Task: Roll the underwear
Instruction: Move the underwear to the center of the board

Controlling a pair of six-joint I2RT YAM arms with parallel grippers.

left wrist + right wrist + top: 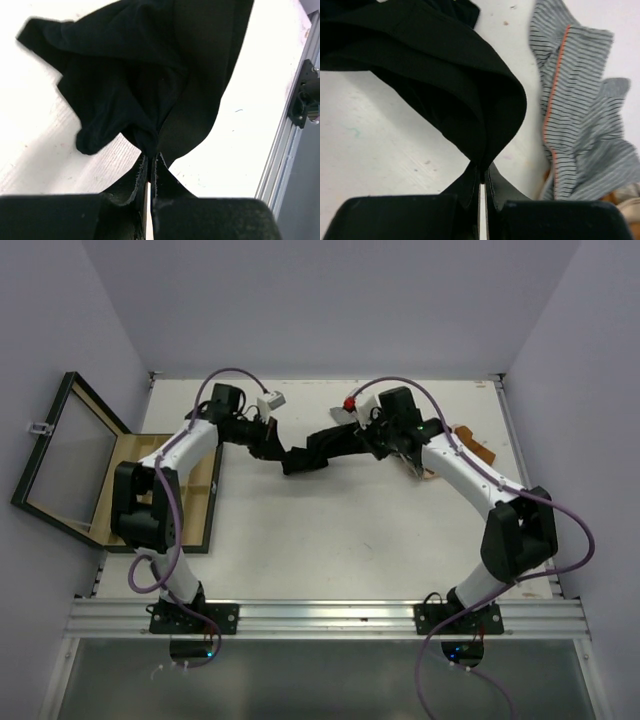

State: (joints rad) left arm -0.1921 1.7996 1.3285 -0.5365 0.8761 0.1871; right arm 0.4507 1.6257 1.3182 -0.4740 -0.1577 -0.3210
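Top external view showed you the black underwear pulled into a sagging band between your two grippers, over the far half of the table and roughly midway across it. Your left gripper was clenched on one end of it. In the left wrist view the two fingers met with only a sliver of gap and a pinch of black cloth caught at their tips, while the rest fanned away in loose folds over the white surface. Your right gripper was clamped on the other end in the same way, and the right wrist view had a thick folded edge of the cloth arching up out of the closed fingers. You could not tell from above whether the middle of the garment touched the table or hung just off it. Near the right gripper lay the grey striped underwear, crumpled on the table with an orange seam running down it, apart from the black piece. A bit of the orange-brown underwear showed past the right arm, near the table's right edge. At the left edge sat the wooden box, partly hidden by the left arm, with its glass lid swung open to the left. An aluminium rail ran along the near edge, where both arm bases were bolted.
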